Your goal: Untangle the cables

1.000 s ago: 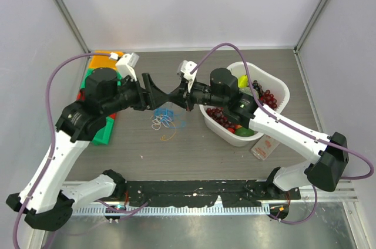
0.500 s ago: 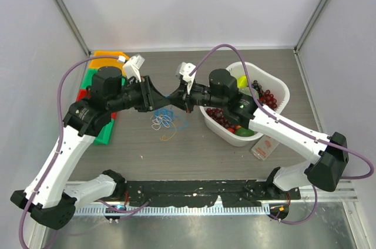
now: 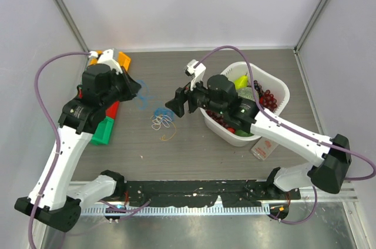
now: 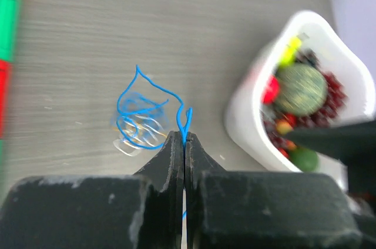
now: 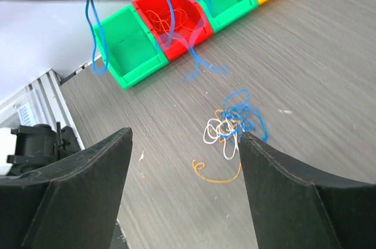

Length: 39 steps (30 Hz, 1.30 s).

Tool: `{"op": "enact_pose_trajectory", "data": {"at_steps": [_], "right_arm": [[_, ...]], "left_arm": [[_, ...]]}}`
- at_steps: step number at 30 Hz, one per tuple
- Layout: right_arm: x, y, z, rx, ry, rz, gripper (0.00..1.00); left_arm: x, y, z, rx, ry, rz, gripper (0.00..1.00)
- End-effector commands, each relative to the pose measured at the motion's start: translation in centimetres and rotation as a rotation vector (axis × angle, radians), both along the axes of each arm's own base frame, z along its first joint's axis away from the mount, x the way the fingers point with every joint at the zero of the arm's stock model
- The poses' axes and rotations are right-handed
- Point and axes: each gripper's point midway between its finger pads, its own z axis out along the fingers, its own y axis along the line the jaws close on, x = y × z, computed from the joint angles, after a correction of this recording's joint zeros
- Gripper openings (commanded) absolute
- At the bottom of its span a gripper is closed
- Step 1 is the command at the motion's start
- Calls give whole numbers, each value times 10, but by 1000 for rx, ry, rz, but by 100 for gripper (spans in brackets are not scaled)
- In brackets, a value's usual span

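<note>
The cables (image 5: 228,127) lie in a small clump on the grey wood-grain table (image 3: 194,149), between white walls (image 3: 188,8). The left gripper (image 4: 184,137) pinches one blue cable (image 4: 157,87), and the right gripper (image 5: 185,143) is spread wide.

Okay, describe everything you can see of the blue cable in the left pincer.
The blue cable is a very thin, limp, bright blue wire. The shut left pincer pinches a small loop of it at the fingertips. From there it curls in loose loops, partly blurred, toward the clump of white and orange-tan wires on the grey wood-grain table.
</note>
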Motion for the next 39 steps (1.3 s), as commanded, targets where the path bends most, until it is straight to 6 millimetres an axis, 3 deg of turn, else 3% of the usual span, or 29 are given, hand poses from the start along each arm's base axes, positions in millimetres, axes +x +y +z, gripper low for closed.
{"op": "enact_pose_trajectory", "data": {"at_steps": [1, 7, 11, 17, 23, 25, 30, 35, 39], "right_arm": [[-3, -36, 43, 131, 69, -180, 78], [-20, -72, 34, 142, 71, -234, 78], [-28, -89, 17, 126, 67, -255, 78], [-27, -95, -5, 92, 53, -265, 78], [-21, -88, -26, 40, 52, -261, 78], [-20, -86, -33, 27, 64, -258, 78], [-17, -87, -42, 3, 59, -267, 77], [-14, -84, -46, 0, 61, -265, 77], [-13, -78, -54, -2, 80, -252, 77]], "left_arm": [[41, 60, 8, 120, -95, 226, 0], [94, 127, -7, 74, -80, 428, 0], [139, 173, -34, 2, -30, 536, 0], [197, 222, -79, -202, 49, 614, 0], [254, 248, -124, -319, 98, 652, 0], [264, 261, -144, -309, 141, 714, 0], [267, 300, -184, -263, 222, 960, 0], [271, 317, -212, -196, 265, 1083, 0], [271, 306, -233, -111, 305, 1095, 0]]}}
